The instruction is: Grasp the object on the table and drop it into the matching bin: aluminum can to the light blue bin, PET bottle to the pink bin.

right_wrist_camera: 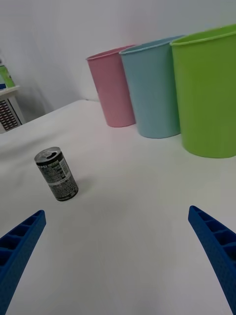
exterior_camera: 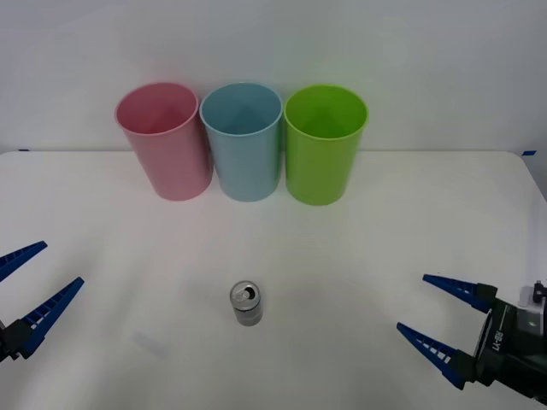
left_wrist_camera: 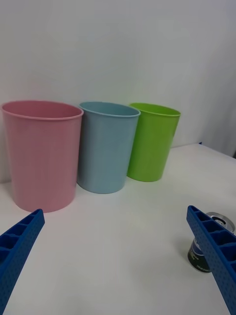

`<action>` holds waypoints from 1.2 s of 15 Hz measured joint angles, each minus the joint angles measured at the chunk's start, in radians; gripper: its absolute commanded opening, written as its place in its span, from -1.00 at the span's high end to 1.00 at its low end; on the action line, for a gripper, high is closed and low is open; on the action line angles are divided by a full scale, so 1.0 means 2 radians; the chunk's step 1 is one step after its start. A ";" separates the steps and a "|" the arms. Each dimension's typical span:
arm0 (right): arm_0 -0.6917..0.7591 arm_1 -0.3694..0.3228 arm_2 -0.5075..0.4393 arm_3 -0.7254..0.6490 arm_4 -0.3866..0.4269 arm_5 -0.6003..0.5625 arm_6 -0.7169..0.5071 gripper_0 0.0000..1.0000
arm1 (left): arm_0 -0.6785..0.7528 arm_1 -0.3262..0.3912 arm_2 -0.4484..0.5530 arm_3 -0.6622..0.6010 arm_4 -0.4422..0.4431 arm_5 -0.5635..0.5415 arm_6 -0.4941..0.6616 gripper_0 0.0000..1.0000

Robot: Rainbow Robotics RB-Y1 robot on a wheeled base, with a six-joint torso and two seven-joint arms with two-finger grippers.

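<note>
Count on the table (exterior_camera: 102, 231): three bins, namely one pink bin (exterior_camera: 164, 139), one light blue bin (exterior_camera: 244, 141), one lime green bin (exterior_camera: 324, 143). One aluminum can (exterior_camera: 246, 303). Two grippers: left gripper (exterior_camera: 24, 286), right gripper (exterior_camera: 434, 307).

Aluminum can (left_wrist_camera: 204, 248): partly hidden behind left claw's finger (left_wrist_camera: 214, 251). Label print: too small to read. Right claw (exterior_camera: 443, 318): body cut off at frame edge.

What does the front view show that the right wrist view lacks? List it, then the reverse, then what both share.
Front view alone: the left end effector, open, and the bins' insides from above. Right wrist view alone: the can's dark printed side and a shelf unit beyond the table edge. Shared: the upright aluminum can, pink bin, light blue bin, green bin, the open right end effector.
</note>
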 measured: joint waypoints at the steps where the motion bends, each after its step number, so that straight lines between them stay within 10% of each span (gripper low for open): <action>1: -0.001 0.000 0.013 0.000 0.001 0.006 0.003 -1.00 | 0.000 0.000 0.000 0.000 0.000 0.000 0.000 -1.00; 18: -0.097 0.086 0.177 0.078 0.075 0.099 0.086 -1.00 | 0.000 0.000 0.000 0.000 0.000 0.000 0.000 -1.00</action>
